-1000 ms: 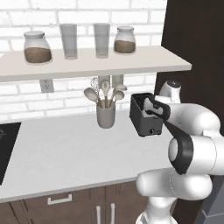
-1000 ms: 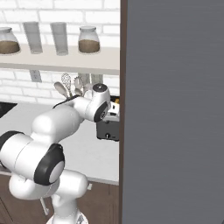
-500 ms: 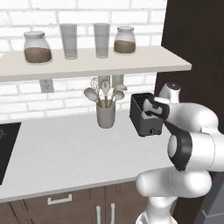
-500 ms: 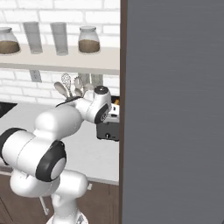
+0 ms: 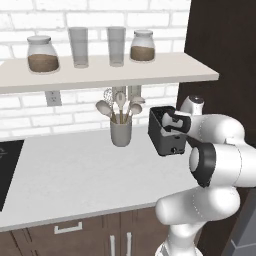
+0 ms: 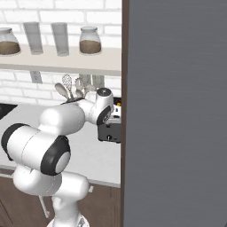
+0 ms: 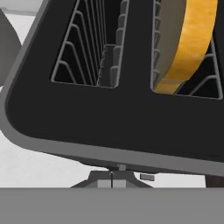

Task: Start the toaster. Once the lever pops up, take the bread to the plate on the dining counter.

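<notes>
The toaster (image 5: 166, 131) is a small black box standing on the white bench (image 5: 75, 175), close to the dark wall on the right. A grey cup of spoons (image 5: 120, 131) stands just to its left, a little apart from it. In the hand view the toaster's top (image 7: 109, 118) is right under the camera, very close. It has two slots with wire racks inside. One slot looks bare, and a slice of bread (image 7: 188, 43) with a yellow-brown crust stands up in the other slot.

The hand (image 5: 172, 123) sits right over the top of the toaster, at the end nearest the robot. Its two fingers are pressed together, with no gap between them, and they hold nothing. In the hand view the tips of the fingers (image 7: 105, 179) show at the bottom, just past the near edge of the toaster. I cannot tell if they touch the toaster or its lever.

The white arm bends like an elbow. In the left base view it rises from the lower right, and the forearm reaches left toward the toaster. In the right base view the arm comes across from the left, and the hand (image 6: 114, 119) is at the toaster (image 6: 111, 131), next to a tall grey panel (image 6: 175, 111).

Above the bench a shelf (image 5: 100, 72) holds two jars and two glasses.
</notes>
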Available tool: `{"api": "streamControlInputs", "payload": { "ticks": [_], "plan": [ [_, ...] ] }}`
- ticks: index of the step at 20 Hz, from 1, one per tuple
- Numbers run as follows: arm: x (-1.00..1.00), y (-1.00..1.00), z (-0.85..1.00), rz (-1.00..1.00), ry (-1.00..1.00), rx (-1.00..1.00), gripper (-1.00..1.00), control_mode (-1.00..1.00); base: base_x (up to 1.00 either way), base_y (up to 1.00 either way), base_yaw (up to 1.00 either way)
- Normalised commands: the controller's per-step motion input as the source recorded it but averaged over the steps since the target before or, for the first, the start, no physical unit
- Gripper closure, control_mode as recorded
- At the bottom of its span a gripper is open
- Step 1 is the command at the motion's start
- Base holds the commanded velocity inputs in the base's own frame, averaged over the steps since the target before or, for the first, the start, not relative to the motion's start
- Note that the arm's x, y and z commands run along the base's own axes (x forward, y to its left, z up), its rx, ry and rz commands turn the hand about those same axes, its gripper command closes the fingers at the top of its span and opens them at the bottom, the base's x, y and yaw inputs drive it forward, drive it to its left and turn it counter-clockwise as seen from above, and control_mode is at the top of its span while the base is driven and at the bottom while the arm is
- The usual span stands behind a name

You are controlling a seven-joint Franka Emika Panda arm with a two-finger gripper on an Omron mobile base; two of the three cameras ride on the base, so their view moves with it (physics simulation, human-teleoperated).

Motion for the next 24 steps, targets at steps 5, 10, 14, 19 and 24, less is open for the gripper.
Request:
{"api": "streamControlInputs", "payload": {
  "ticks": [5, 10, 14, 19, 24],
  "plan": [
    [0.04, 0.0, -0.27, 0.02, 0.0, 0.0, 1.0, -1.0, 0.0, 0.0, 0.0],
    [-0.01, 0.0, -0.37, 0.0, 0.0, 0.0, 1.0, -1.0, 0.0, 0.0, 0.0],
    [-0.12, 0.0, -0.34, 0.0, 0.0, 0.0, 1.0, -1.0, 0.0, 0.0, 0.0],
    [-0.24, 0.0, -0.36, 0.0, 0.0, 0.0, 1.0, -1.0, 0.0, 0.0, 0.0],
    [-0.24, 0.0, -0.44, 0.0, 0.0, 0.0, 1.0, -1.0, 0.0, 0.0, 0.0]
  ]
}}
